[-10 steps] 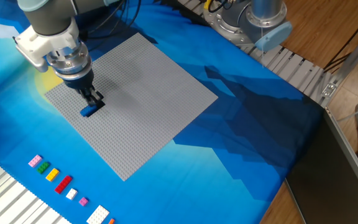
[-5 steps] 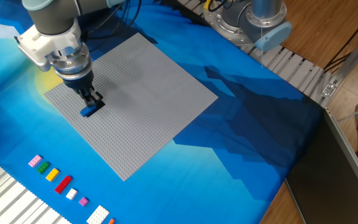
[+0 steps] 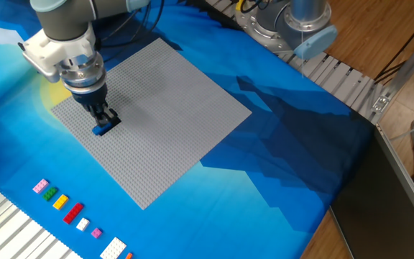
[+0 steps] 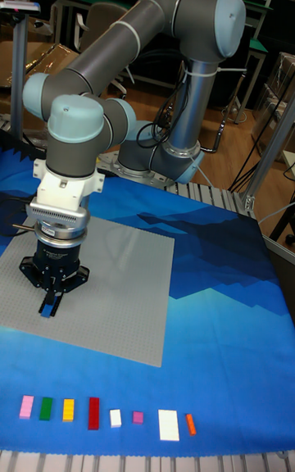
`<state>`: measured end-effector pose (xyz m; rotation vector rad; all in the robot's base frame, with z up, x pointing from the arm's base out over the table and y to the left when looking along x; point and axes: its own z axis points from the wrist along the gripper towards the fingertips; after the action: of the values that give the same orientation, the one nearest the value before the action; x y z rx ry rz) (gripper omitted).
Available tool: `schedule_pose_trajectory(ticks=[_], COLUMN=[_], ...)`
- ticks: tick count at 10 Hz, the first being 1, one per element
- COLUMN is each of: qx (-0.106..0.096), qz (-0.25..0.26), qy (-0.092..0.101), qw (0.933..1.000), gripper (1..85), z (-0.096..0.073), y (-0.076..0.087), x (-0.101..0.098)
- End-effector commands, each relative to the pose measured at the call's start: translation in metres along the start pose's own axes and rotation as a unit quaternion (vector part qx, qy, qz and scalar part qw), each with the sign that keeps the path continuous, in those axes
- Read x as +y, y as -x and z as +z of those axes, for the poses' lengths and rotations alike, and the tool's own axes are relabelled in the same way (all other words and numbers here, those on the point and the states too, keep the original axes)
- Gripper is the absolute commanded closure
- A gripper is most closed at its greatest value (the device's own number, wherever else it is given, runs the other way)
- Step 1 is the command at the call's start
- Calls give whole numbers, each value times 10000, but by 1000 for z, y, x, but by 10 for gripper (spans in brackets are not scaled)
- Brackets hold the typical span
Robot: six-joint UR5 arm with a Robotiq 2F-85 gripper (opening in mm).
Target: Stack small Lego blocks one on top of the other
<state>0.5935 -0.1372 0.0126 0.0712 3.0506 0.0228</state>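
One tool (image 3: 105, 119) clamps blue block (image 3: 103, 129) on baseplate (image 3: 164, 108) | spare bricks (image 3: 67, 208) well apart

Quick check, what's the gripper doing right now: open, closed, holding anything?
Gripper: closed on the small blue Lego block, down at the grey baseplate.
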Motion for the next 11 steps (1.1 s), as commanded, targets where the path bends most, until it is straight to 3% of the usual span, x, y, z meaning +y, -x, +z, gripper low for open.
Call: schedule_pose_trajectory(ticks=[1,2,4,7,10,11], qx=[-103,-96,177,354,551,446], qz=[24,24,-35,-106,77,125], qy=[99,98,25,-187,-159,-217], qw=[9999,9999,9998,9991,9983,9987], gripper=[847,847,847,847,847,847], z=[-2,-2,-13,-25,-42,-46], y=[5,5,-7,-7,-3,10], x=[2,1,-5,-13,-1,1])
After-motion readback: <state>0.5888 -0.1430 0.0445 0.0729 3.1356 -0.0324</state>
